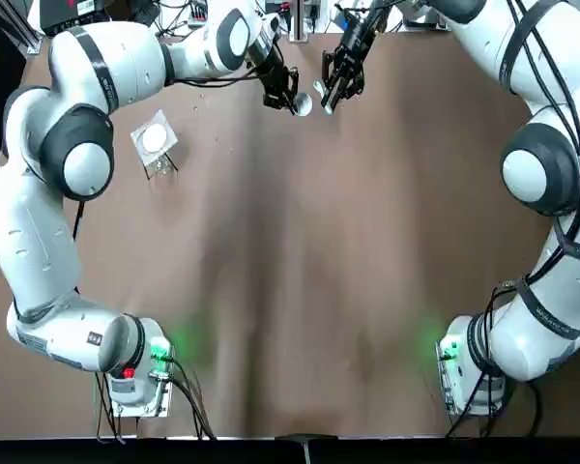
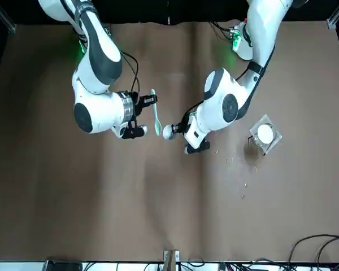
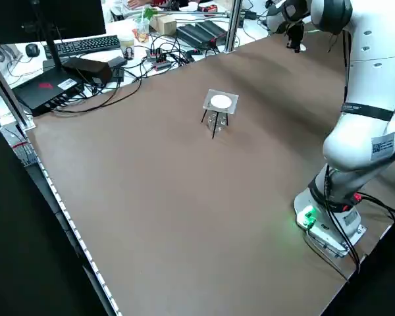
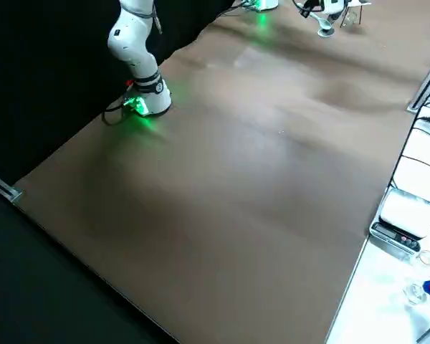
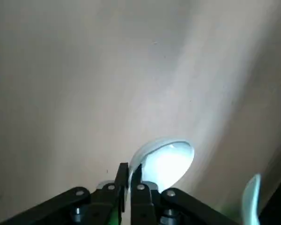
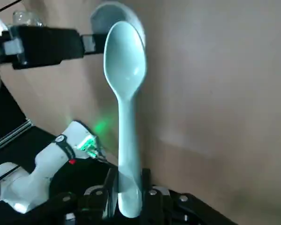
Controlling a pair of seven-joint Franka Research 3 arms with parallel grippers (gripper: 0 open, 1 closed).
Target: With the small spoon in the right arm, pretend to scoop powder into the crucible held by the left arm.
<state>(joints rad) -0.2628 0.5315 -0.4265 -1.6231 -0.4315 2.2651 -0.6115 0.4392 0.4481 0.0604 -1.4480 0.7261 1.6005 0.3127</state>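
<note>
Pinching the small spoon point(image 6: 126, 89) by the end of its handle in the right pincer point(image 6: 129, 185), fingers pressed in on both sides of the stem, and holding it off the brown worktop point(image 1: 290, 290) above the far middle, with the pale bowl stretched out away from the wrist toward the other arm. Clamping the white crucible point(image 5: 167, 159) by its edge in the left pincer point(image 5: 129, 176), squeezing the thin wall between fingers brought almost together, and likewise holding it raised above the surface. Facing the two pincers toward each other in the top view, left one on the left, right one on the right, with only a small gap between them. Hovering the spoon's bowl just beside the crucible, overlapping it in the right wrist view, without showing whether touching or apart. Standing apart from both, a square holder with a white disc point(image 1: 155, 140), resting on the worktop well off toward the left arm's side.
</note>
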